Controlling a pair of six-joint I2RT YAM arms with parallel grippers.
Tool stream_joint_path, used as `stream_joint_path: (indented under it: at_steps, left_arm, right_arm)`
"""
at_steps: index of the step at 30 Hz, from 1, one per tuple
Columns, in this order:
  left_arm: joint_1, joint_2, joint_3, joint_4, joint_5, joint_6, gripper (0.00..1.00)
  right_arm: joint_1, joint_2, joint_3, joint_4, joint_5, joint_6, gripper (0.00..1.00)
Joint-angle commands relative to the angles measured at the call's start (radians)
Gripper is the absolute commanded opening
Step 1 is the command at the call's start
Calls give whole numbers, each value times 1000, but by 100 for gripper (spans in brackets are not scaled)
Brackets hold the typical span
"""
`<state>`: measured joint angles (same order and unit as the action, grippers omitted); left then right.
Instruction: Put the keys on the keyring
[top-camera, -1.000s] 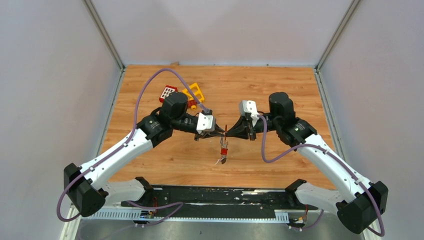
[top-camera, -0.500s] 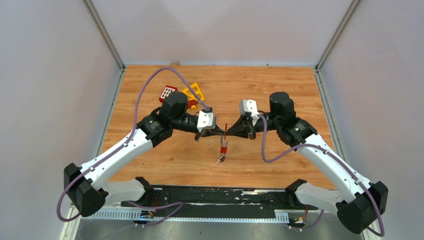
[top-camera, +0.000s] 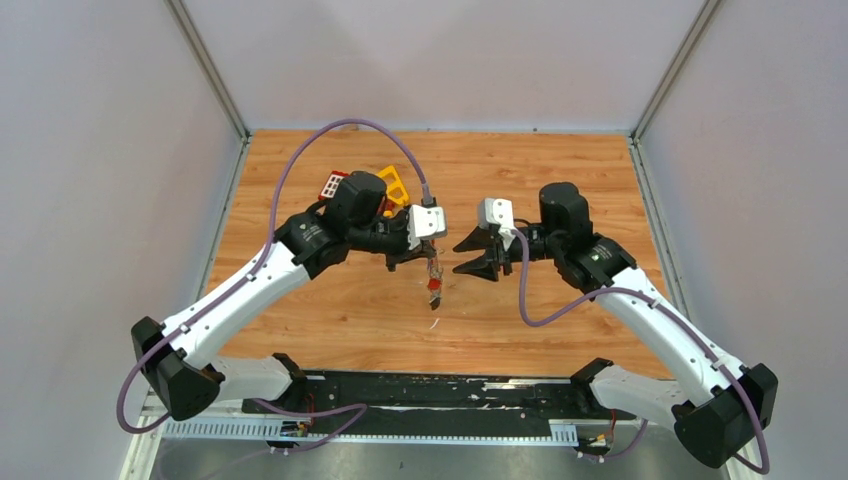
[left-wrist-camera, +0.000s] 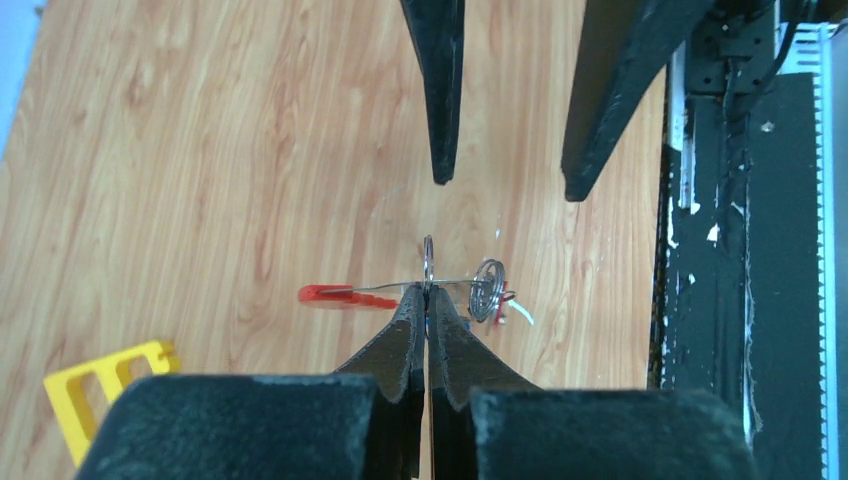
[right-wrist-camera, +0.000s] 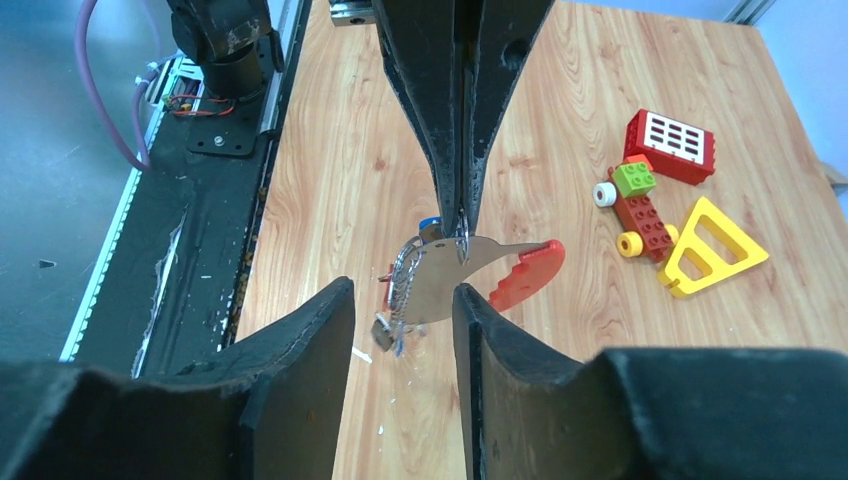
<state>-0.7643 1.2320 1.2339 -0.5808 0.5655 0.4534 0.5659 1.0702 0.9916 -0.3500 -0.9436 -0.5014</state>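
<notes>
Above the middle of the wooden table (top-camera: 560, 170), pinched in the fully closed left gripper (top-camera: 432, 262) and hanging clear of the wood: keyring (top-camera: 434, 284), small keys (right-wrist-camera: 398, 290) dangling beneath. Just beside, jaws parted and gripping nothing: right gripper (top-camera: 460, 257).

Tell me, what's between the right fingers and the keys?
Just bare table, in the top view. The keys hang from the shut left fingers, apart from the open right fingers.
</notes>
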Motion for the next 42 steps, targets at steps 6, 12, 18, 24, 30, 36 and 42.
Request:
stream_joint_path:
  at_steps: [6, 12, 18, 24, 30, 36, 42]
  left_arm:
    - [-43, 34, 143, -220, -125, -109, 0]
    - [-49, 34, 179, -249, -114, -153, 0]
    - [-50, 49, 173, -239, -87, -154, 0]
    - [-52, 49, 166, -209, -61, -157, 0]
    - [-53, 46, 160, -191, -55, -159, 0]
    - [-53, 43, 142, -176, -41, -164, 0]
    - [-53, 41, 135, -172, -44, -164, 0]
  right_arm:
    - [-3, 37, 68, 44, -24, -4, 42]
    - [-2, 73, 34, 151, -78, 78, 42]
    - [5, 108, 25, 214, -124, 146, 41]
    - [21, 134, 21, 218, -132, 151, 35]
    - [27, 152, 5, 226, -160, 156, 32]
    - [32, 166, 11, 228, -162, 161, 21]
    - [39, 169, 12, 230, -160, 164, 16]
